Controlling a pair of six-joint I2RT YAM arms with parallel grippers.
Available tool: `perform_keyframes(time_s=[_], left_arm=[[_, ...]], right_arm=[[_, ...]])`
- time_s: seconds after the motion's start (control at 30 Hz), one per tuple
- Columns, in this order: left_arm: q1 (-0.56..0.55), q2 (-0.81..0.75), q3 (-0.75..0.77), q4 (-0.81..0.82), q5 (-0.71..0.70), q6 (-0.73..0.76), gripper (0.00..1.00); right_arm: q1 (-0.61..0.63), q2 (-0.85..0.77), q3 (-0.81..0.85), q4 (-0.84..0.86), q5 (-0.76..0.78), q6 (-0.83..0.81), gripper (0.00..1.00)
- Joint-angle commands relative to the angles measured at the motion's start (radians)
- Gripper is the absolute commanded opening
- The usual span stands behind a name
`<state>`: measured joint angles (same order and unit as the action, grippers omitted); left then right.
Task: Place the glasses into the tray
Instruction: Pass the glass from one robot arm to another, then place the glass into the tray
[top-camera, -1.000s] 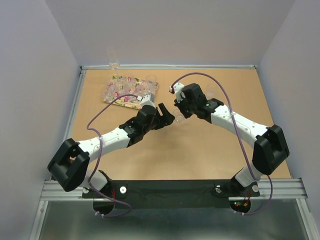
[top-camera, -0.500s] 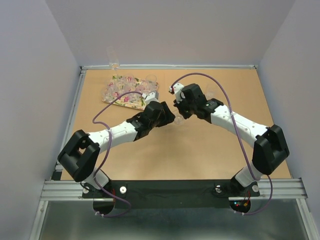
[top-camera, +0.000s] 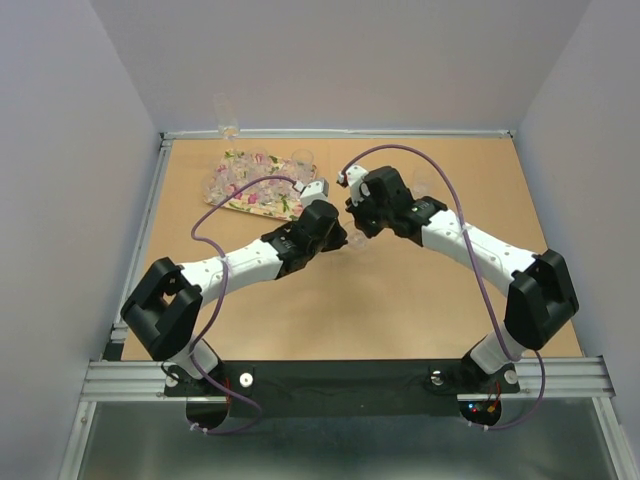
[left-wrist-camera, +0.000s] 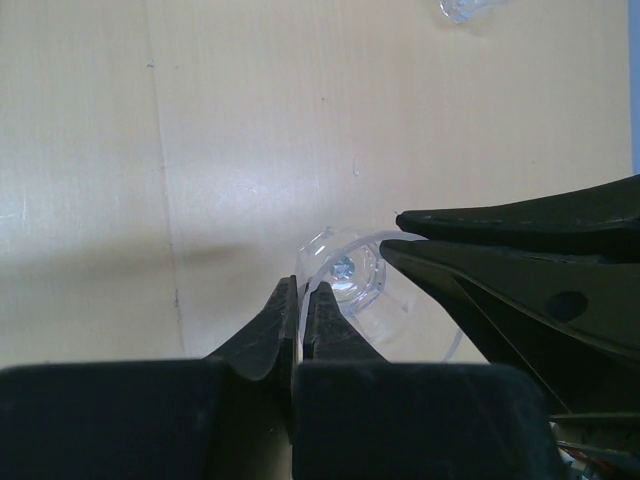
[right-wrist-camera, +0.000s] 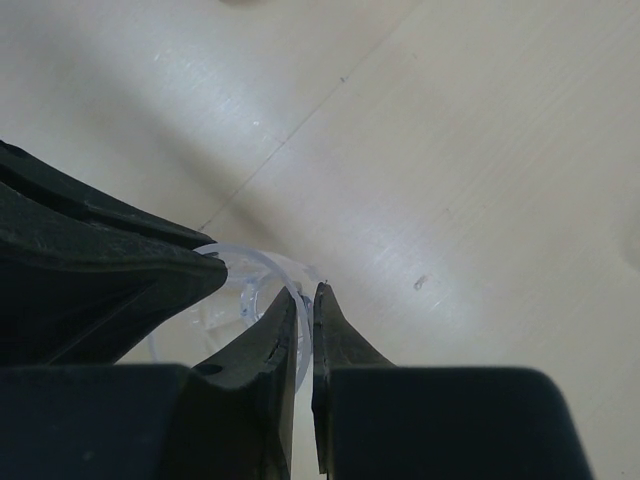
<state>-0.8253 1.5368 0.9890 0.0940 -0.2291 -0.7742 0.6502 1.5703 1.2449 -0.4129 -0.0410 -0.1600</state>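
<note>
My two arms are meeting over the middle of the tan table (top-camera: 400, 300), both working on one small clear glass (left-wrist-camera: 350, 272). My left gripper (left-wrist-camera: 302, 308) is pinching the thin wall of the glass, one finger inside the rim and one outside, with only the clear wall between the jaws. My right gripper (right-wrist-camera: 306, 312) is doing the same on another part of the rim, its fingers likewise closing down on the wall. In the left wrist view the right gripper's black fingers are reaching in from the right to touch the rim; in the right wrist view the left gripper is filling the left side. The glass is sitting between the two grippers with its base turned away from both wrist cameras; whether it is resting on the table or hanging above it, I cannot tell. The flowered tray (top-camera: 250, 202) is lying apart from it, toward the table's far left corner, with several other glasses (top-camera: 238, 178) standing in it. A lone glass (top-camera: 228, 125) is standing at the table's back edge, beyond the tray
</note>
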Motion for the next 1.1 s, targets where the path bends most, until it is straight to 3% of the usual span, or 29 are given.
perform_keyframes(time_s=[0.0,0.1,0.23,0.4,0.57,0.7,0.8,0.93,1.07], left_arm=[[0.018,0.000,0.025,-0.023,-0.076,0.029,0.00],[0.017,-0.001,0.016,-0.023,-0.072,0.055,0.00],[0.017,-0.013,-0.007,-0.011,-0.078,0.090,0.00],[0.018,-0.064,-0.079,0.059,-0.079,0.121,0.00],[0.018,-0.124,-0.127,0.075,-0.107,0.153,0.00],[0.022,-0.196,-0.167,0.066,-0.142,0.174,0.00],[0.031,-0.266,-0.207,0.059,-0.174,0.199,0.00],[0.087,-0.336,-0.239,0.032,-0.179,0.222,0.00],[0.198,-0.397,-0.269,0.023,-0.136,0.233,0.00]], right_arm=[[0.011,-0.065,0.059,0.019,-0.085,0.028,0.07],[0.009,-0.075,0.059,0.019,-0.111,0.027,0.09],[0.009,-0.096,0.042,0.019,-0.171,0.017,0.24],[0.009,-0.145,0.027,0.019,-0.183,-0.002,0.54],[0.008,-0.210,0.002,0.013,-0.184,-0.047,0.75],[-0.066,-0.263,-0.024,0.008,-0.215,-0.069,0.76],[-0.197,-0.294,-0.048,0.013,-0.290,-0.049,0.76],[-0.335,-0.332,-0.099,0.032,-0.341,-0.059,0.77],[-0.415,-0.366,-0.159,0.066,-0.393,-0.082,0.85]])
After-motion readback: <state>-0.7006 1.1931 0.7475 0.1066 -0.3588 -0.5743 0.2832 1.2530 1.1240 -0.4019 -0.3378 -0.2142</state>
